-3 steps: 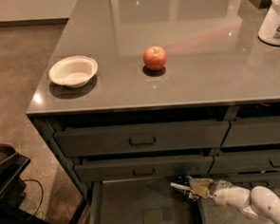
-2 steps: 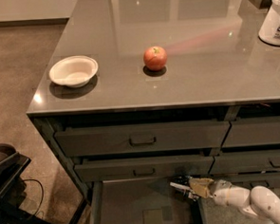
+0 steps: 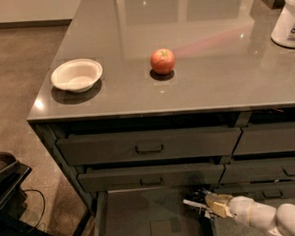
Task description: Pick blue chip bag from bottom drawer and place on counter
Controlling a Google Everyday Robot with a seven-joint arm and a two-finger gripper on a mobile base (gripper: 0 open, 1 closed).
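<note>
The bottom drawer (image 3: 138, 215) stands pulled out below the cabinet, showing a flat grey floor and thin side walls. My gripper (image 3: 197, 204) reaches in from the lower right on a white arm (image 3: 264, 217) and sits low over the drawer's right side, just in front of the middle drawer's face. The blue chip bag shows partly at my gripper's fingers; the arm and the frame's lower edge cover part of the drawer. The counter (image 3: 208, 51) is a glossy grey-brown slab over the drawers.
On the counter stand a white bowl (image 3: 77, 75) at the left, a red-orange apple (image 3: 162, 61) in the middle and a white tub (image 3: 287, 18) at the far right. Two handled drawers (image 3: 149, 149) are shut above. Dark equipment (image 3: 7, 198) sits on the floor at left.
</note>
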